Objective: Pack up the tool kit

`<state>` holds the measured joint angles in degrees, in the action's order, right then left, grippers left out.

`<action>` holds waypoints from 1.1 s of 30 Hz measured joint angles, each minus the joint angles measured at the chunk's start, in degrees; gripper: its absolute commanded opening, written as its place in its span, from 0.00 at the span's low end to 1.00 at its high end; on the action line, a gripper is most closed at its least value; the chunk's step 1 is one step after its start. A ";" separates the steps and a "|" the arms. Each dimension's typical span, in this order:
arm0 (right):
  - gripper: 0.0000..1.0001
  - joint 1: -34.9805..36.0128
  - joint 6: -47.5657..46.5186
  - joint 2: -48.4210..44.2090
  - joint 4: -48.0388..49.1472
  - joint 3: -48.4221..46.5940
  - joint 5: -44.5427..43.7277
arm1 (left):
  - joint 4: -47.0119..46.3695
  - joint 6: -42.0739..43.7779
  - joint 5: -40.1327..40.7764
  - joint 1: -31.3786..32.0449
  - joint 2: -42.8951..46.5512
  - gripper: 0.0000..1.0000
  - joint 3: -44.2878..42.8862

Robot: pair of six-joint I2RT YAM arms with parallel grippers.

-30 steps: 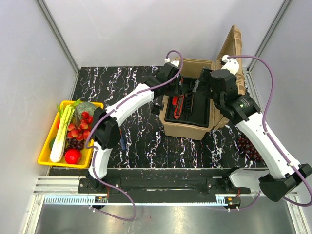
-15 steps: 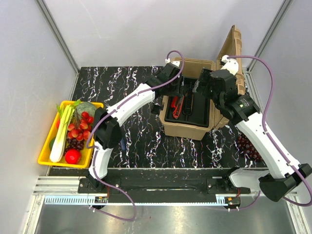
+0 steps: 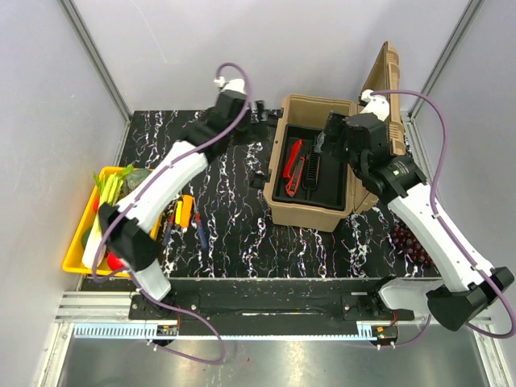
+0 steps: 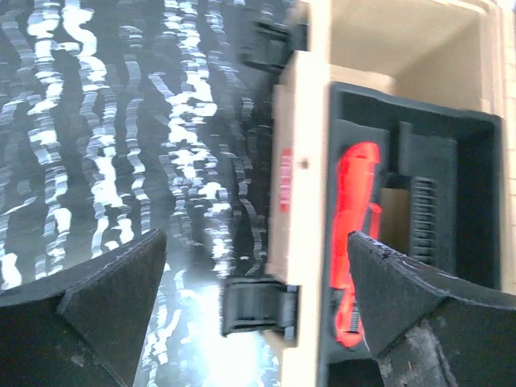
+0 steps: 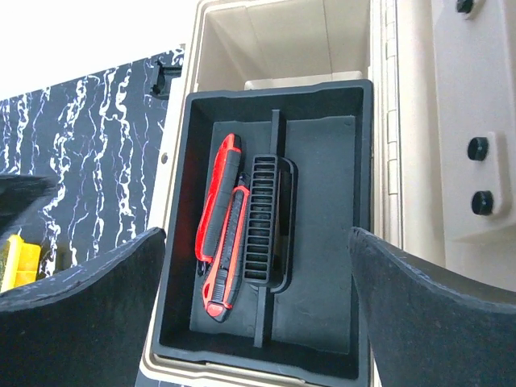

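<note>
The tan toolbox [image 3: 310, 211] stands open at the table's back right, its lid [image 3: 389, 85] raised. Its black inner tray [image 5: 322, 266] holds two red-handled tools [image 5: 219, 211] side by side, left of a black ribbed grip [image 5: 263, 222]. My left gripper [image 3: 258, 119] hangs open and empty just left of the box; in its wrist view [image 4: 256, 266] the box's left wall and a black latch [image 4: 256, 306] lie between the fingers. My right gripper [image 3: 332, 143] hovers open and empty above the tray [image 5: 256, 235]. An orange-handled tool [image 3: 185, 211] and a blue one [image 3: 200, 235] lie on the table.
A yellow tray [image 3: 74, 260] of vegetables sits at the left edge. Dark grapes [image 3: 411, 242] lie right of the box, under my right arm. Grey walls and metal posts close in the table at the back and sides.
My left gripper opened, left a second red tool in the tray and swung back left, out of the box. The orange and blue tools now show. The right arm barely moved.
</note>
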<state>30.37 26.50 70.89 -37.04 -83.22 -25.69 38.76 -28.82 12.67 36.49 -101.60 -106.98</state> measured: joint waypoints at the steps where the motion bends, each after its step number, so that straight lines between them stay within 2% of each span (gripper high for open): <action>1: 0.99 0.00 -0.26 0.35 0.04 -0.02 0.33 | -0.52 -0.11 1.25 -1.18 2.93 0.99 3.04; 6: 0.99 -0.04 -1.66 2.75 1.09 -0.07 2.60 | -1.01 -1.86 7.93 -5.92 14.25 0.97 18.78; 11: 0.99 -0.04 -2.32 3.85 2.95 -0.09 5.05 | 0.81 -5.29 11.58 -8.85 20.26 0.67 33.48; 13: 0.99 -0.04 -2.29 4.11 3.41 -0.20 5.86 | 1.38 -6.05 12.24 -10.29 21.68 0.59 38.14; 19: 1.00 -0.04 -2.14 5.20 4.28 -0.52 7.39 | 1.84 -7.10 12.79 -15.06 22.53 0.57 45.99; 33: 0.99 -0.04 -1.64 5.27 4.26 -0.52 7.15 | -4.87 -6.82 12.07 -19.02 13.53 0.55 50.40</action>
<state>30.33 24.86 76.16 -32.77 -83.74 -18.55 33.89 -35.64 24.73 17.47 -88.07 -56.58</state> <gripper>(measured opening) 0.993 0.547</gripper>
